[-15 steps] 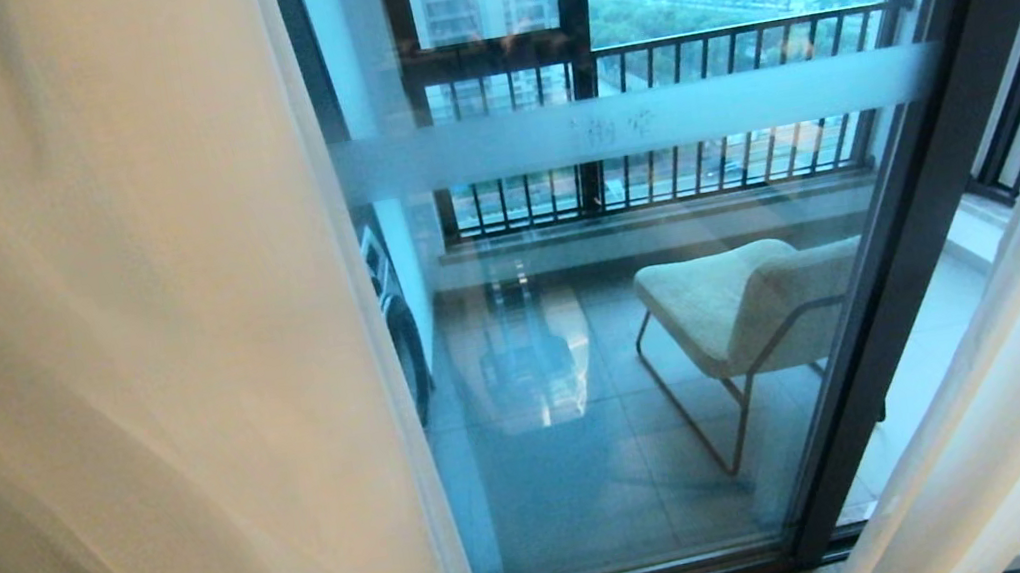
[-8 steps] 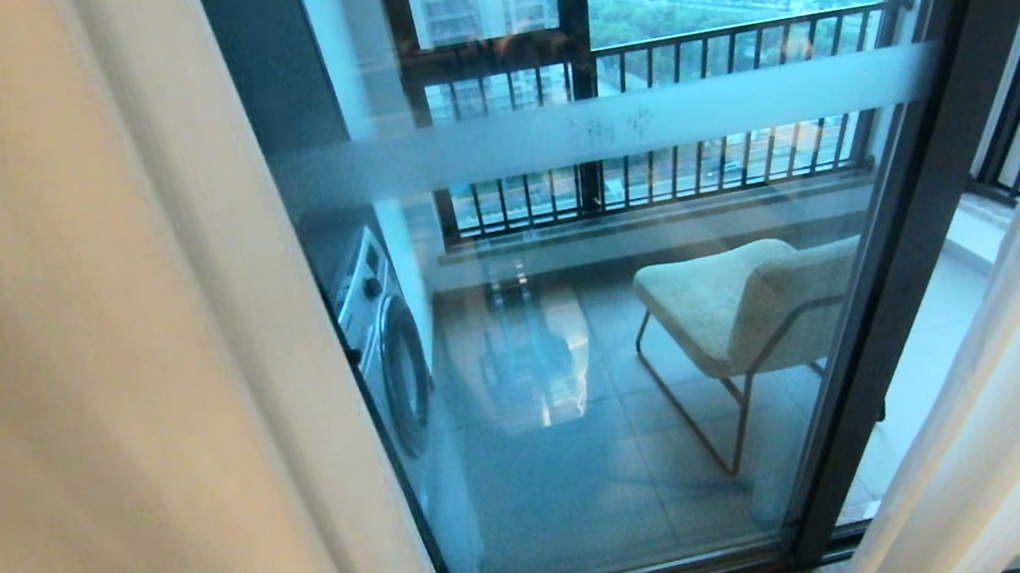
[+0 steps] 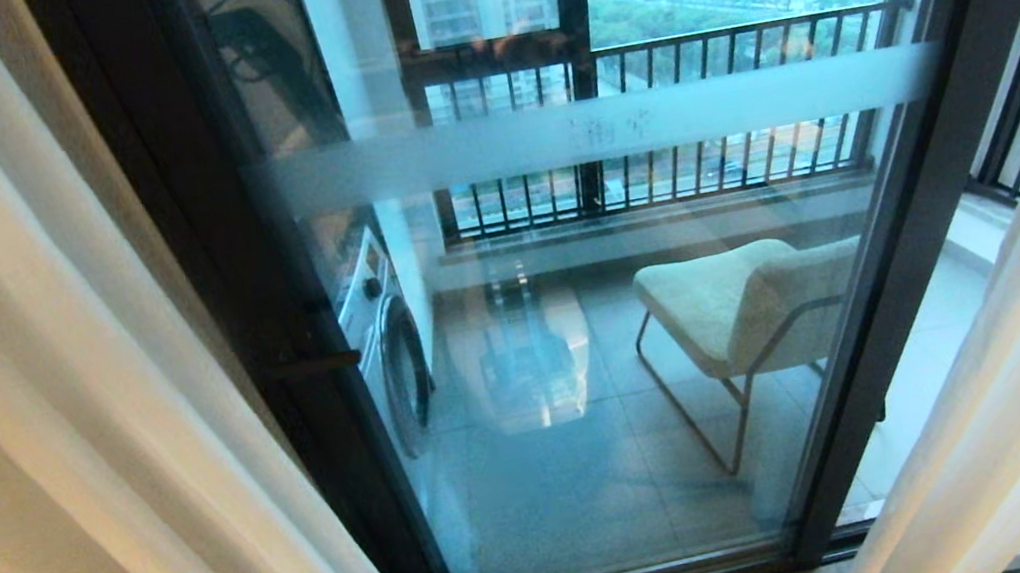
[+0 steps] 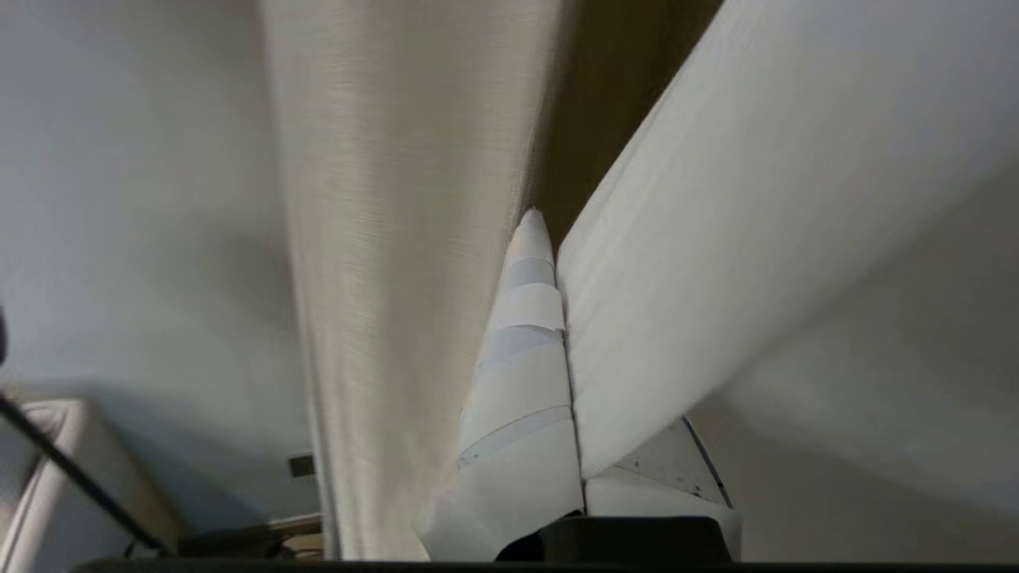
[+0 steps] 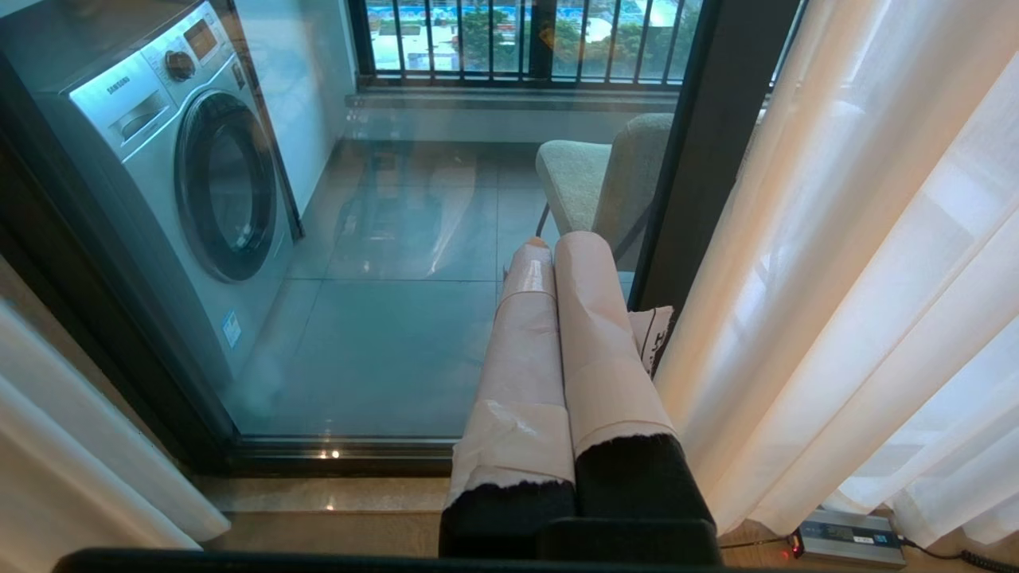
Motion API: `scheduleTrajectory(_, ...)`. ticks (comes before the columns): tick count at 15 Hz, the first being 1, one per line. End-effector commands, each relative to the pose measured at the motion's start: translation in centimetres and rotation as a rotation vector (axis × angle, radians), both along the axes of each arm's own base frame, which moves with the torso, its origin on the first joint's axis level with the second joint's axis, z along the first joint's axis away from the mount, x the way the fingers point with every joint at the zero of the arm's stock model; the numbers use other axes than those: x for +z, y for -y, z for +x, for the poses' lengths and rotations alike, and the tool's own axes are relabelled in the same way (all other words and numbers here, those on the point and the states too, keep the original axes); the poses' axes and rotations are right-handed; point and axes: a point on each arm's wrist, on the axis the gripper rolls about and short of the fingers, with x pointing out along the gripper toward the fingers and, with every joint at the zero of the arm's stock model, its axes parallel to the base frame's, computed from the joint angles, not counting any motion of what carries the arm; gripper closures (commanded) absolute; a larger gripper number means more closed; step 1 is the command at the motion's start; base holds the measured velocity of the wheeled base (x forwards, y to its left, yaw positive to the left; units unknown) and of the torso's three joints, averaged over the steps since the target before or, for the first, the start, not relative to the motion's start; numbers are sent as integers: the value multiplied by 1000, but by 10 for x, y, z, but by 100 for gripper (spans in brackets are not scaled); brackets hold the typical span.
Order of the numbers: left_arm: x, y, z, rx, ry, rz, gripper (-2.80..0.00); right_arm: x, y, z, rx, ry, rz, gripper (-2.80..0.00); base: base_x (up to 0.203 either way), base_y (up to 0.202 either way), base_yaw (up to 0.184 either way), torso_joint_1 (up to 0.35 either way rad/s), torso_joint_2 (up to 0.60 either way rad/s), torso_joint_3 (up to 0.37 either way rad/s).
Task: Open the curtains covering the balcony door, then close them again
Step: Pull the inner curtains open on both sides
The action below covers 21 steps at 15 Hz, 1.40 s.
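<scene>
My left gripper (image 4: 532, 231) had its taped fingers (image 4: 517, 374) pressed together, wedged between two folds of the curtains (image 4: 406, 239), holding a pinch of the white curtain. My right gripper (image 5: 557, 247) was also closed, its two paper-wrapped fingers (image 5: 593, 334) side by side and empty, pointing at the balcony door (image 5: 382, 334) just beside the white sheer (image 5: 860, 278). From my head, the cream drape (image 3: 34, 418) hung left of the balcony door and the sheer hung right of it, leaving the glass with its frosted band (image 3: 597, 127) uncovered between them. Behind the door stood a washing machine (image 5: 183, 175) and a padded chair (image 3: 735, 303), with the barred railing (image 3: 668, 61) beyond.
</scene>
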Motion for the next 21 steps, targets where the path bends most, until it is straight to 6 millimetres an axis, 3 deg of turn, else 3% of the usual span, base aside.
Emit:
scheduleTrajectory(1,-19,-21,3,38,-24,-44,0,0,0,0,1,-1,0,0,0,0,0,0,0,0)
scheduleTrajectory(5,-38,-50,3,94,-26,-96,0,0,0,0,1,-1,0,0,0,0,0,0,0,0)
scheduleTrajectory(8,-40,-61,9,61,-10,-93,0,0,0,0,1,-1,0,0,0,0,0,0,0,0)
scheduleTrajectory(19,-22,-51,11,-191,10,-62,0,0,0,0,1,-1,0,0,0,0,0,0,0,0)
scheduleTrajectory(20,-20,-50,10,-191,12,-60,-280,0,0,0,1,-1,0,0,0,0,0,0,0,0)
scheduleTrajectory(21,-18,-48,9,-194,14,-58,-280,0,0,0,1,-1,0,0,0,0,0,0,0,0)
